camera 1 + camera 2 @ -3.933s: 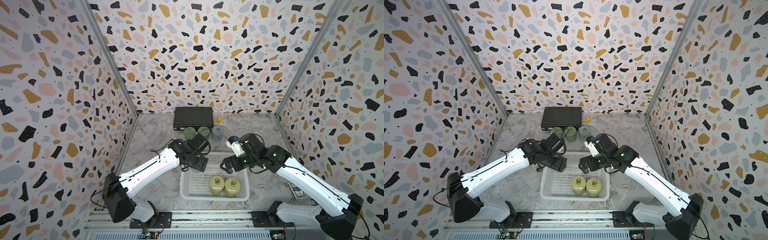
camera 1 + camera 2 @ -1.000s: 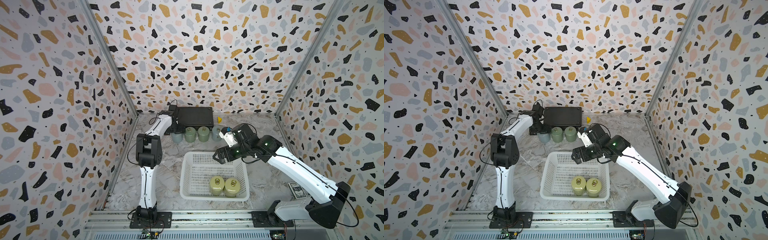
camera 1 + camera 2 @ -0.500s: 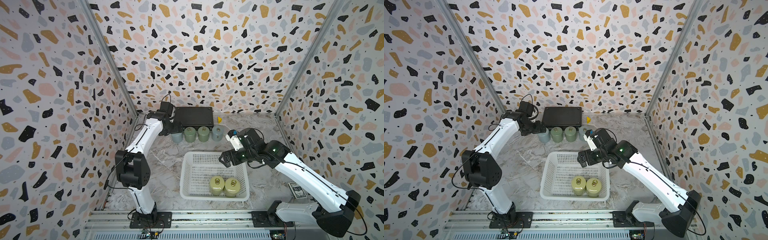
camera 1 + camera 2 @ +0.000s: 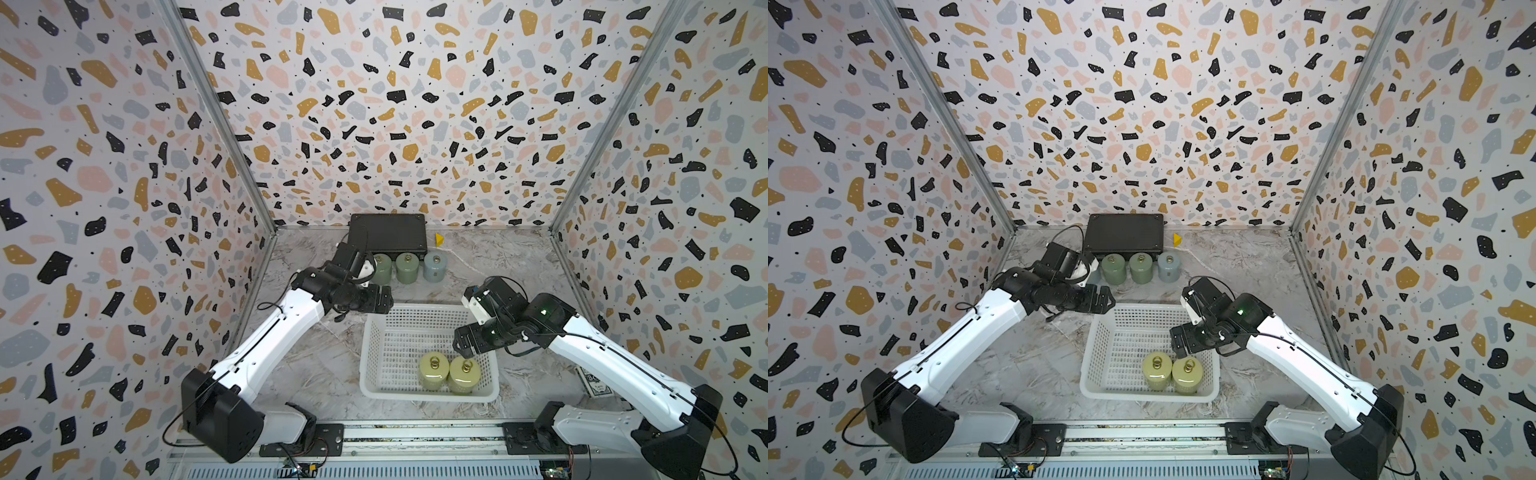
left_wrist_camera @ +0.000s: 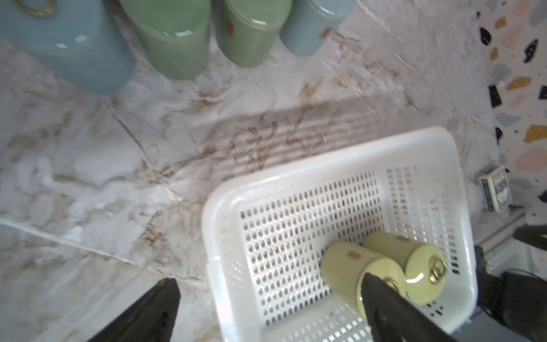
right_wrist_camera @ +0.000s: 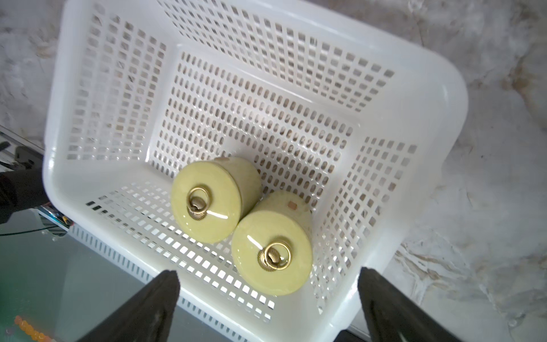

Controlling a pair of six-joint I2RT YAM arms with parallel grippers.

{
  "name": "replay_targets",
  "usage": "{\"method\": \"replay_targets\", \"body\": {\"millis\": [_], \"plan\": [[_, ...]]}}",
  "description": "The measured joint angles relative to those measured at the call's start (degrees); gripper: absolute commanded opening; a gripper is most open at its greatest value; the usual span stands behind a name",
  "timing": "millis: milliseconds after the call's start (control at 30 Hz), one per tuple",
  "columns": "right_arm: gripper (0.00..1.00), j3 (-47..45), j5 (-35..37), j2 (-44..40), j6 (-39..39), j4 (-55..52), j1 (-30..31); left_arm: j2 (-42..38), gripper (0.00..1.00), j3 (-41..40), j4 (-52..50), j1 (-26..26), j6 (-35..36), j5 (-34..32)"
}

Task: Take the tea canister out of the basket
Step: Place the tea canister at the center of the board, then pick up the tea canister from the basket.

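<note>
The white basket point(image 4: 428, 397) sits front-centre on the marble table in both top views. Two yellow-green tea canisters point(image 4: 434, 370) point(image 4: 464, 372) with brass ring lids stand side by side against its front wall. My right gripper point(image 4: 466, 347) hangs open just above the right-hand canister point(image 6: 272, 251), which lies between its fingers in the right wrist view, next to the other canister point(image 6: 210, 201). My left gripper point(image 4: 385, 300) is open and holds nothing, above the table just off the basket's far left corner point(image 5: 225, 201).
A black hard case point(image 4: 388, 235) lies at the back wall. Several green and blue-grey canisters point(image 4: 406, 268) stand in a row in front of it. A small yellow piece point(image 4: 439, 238) lies beside the case. A card box point(image 4: 598, 382) lies by the right wall.
My left arm has swung back from the row of canisters at the back to the basket's far left corner. My right gripper has moved forward over the basket towards the two canisters.
</note>
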Motion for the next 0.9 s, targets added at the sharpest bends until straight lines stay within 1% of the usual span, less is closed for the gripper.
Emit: {"method": "replay_targets", "body": {"millis": [167,267,433,667,900], "plan": [[0.99,-4.3,0.4,-0.3,1.9,-0.6,1.0,-4.3,1.0,-4.9,0.3,-5.9,-3.4,3.1],[0.97,-6.3,0.4,-0.2,3.0,-0.6,1.9,-7.3,1.0,-7.9,0.5,-7.6,-5.6,4.2],[0.97,-7.5,0.8,1.4,4.2,-0.2,3.5,-10.5,1.0,-10.5,0.6,-8.8,-7.1,5.0],[0.99,-8.9,1.2,4.1,5.5,1.0,5.9,-10.6,1.0,-10.6,0.6,-9.9,-7.3,6.0],[0.99,-10.1,2.0,7.8,6.9,2.5,9.0,-10.6,1.0,-10.6,0.6,-10.1,-7.4,6.3]]}}
